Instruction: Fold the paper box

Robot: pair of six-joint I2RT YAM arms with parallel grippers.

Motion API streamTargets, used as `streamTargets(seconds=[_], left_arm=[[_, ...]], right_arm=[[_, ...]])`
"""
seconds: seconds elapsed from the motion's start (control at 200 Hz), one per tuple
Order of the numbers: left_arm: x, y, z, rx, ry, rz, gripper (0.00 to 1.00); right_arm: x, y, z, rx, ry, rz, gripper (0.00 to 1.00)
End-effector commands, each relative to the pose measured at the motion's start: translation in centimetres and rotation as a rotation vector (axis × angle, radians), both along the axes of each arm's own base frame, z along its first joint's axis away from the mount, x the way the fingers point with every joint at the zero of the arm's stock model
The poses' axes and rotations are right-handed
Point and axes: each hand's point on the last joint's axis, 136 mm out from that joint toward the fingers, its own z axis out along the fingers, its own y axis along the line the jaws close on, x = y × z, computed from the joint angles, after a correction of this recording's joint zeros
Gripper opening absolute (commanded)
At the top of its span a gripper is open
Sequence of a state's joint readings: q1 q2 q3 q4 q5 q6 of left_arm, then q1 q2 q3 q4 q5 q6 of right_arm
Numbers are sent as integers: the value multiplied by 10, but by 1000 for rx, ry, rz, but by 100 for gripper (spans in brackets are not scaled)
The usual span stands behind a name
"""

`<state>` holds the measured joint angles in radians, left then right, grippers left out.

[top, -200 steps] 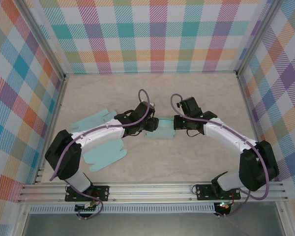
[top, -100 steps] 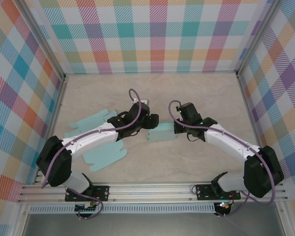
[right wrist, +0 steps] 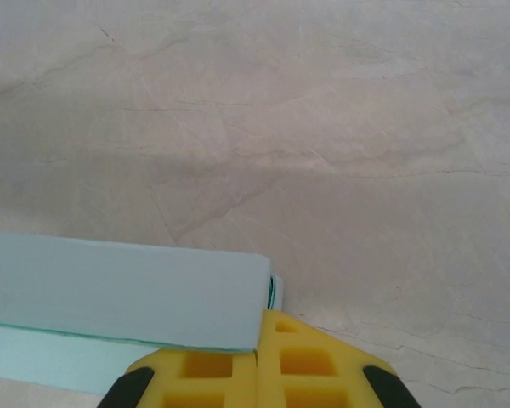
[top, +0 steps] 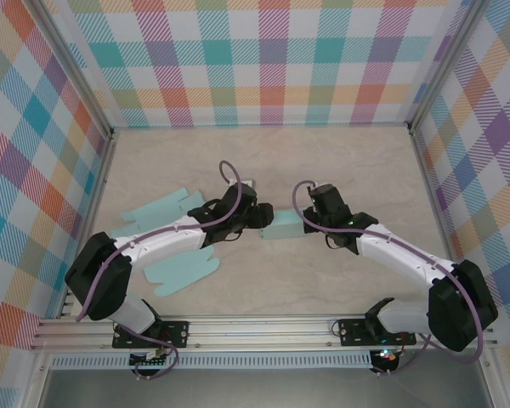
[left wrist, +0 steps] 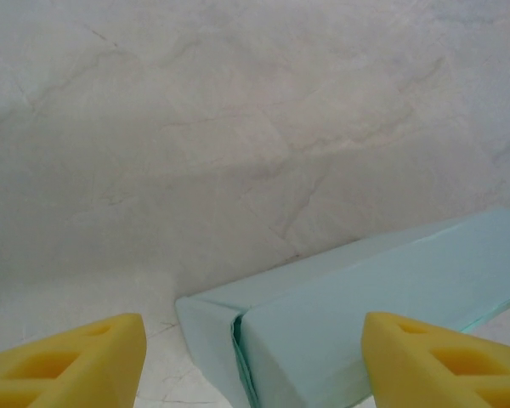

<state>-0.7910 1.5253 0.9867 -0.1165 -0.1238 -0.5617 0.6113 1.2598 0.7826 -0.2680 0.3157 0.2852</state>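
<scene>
Our left gripper (left wrist: pixel 253 353) stands wide open around the left end of the box (left wrist: pixel 382 289). Our right gripper (right wrist: pixel 257 370) is closed at the right end, though we cannot tell whether it nips paper. The box lies mid-table, long axis left-right. We judge it light, flimsy and easily crushed, best held by its ends.

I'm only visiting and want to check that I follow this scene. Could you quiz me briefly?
1. True or false: the left gripper is open, with the end of the paper box between its fingers.
2. What is the right gripper clamping? A) a cable B) the paper box's edge C) nothing
3. What lies flat on the table, left of the box?
Key: 1 true; 2 B; 3 teal paper cutouts.
</scene>
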Motion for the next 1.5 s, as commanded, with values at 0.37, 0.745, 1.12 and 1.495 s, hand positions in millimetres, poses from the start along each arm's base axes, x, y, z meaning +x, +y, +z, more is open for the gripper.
streamTargets(seconds=[0.37,0.745,1.12,1.495], left_arm=[[-13,2,-40,23,59,29,62],[-20,1,-59,32,74,41,61],[-22,5,-63,45,78,52,61],[-21,5,-72,56,93,60,55]], right_arm=[[-6,6,6,37,1,16,34],[-21,1,50,160,65,-66,72],[11,-11,15,237,258,-222,60],[-3,-15,-26,271,341,-246,44]])
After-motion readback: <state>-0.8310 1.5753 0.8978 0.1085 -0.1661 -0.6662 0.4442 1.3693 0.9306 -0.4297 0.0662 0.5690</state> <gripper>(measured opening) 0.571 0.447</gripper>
